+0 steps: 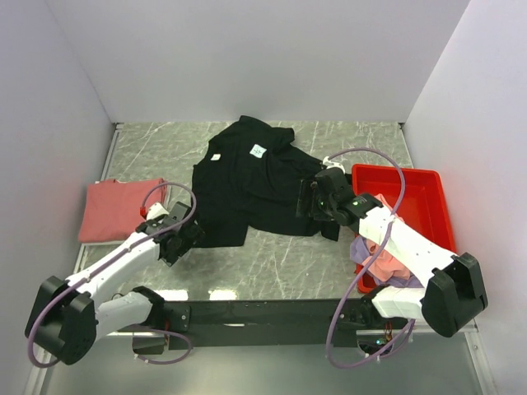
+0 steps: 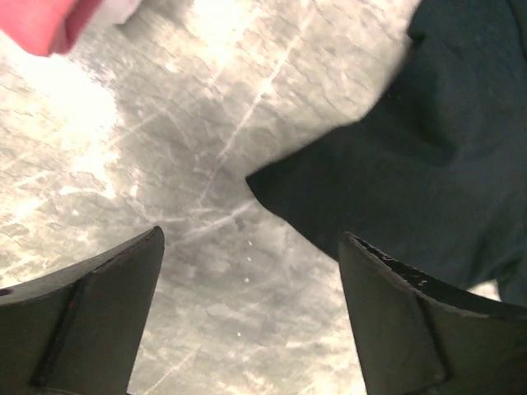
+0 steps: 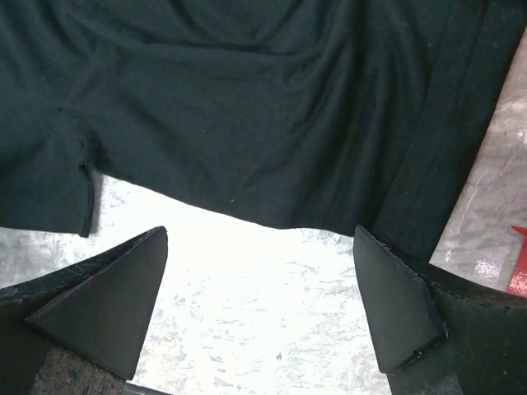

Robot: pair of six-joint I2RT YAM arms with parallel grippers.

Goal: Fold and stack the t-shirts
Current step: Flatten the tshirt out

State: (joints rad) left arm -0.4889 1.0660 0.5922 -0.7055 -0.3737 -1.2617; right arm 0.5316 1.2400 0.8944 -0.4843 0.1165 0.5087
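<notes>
A large black t-shirt (image 1: 247, 185) lies crumpled across the middle of the table, its white neck label (image 1: 258, 151) facing up. A folded salmon-red t-shirt (image 1: 119, 210) rests flat at the left. My left gripper (image 1: 188, 236) hovers at the black shirt's near-left corner, open; in its wrist view (image 2: 251, 239) bare table shows between the fingers and the shirt's corner (image 2: 395, 181) lies just ahead. My right gripper (image 1: 310, 202) is over the shirt's right hem, open (image 3: 259, 234), with the hem (image 3: 247, 107) just beyond its fingertips. Neither holds anything.
A red plastic bin (image 1: 424, 177) stands at the right, with pink (image 1: 387, 265) and lavender cloth (image 1: 362, 248) spilling over its near-left corner under the right arm. White walls close in the table on three sides. The salmon shirt's edge (image 2: 41, 25) shows in the left wrist view.
</notes>
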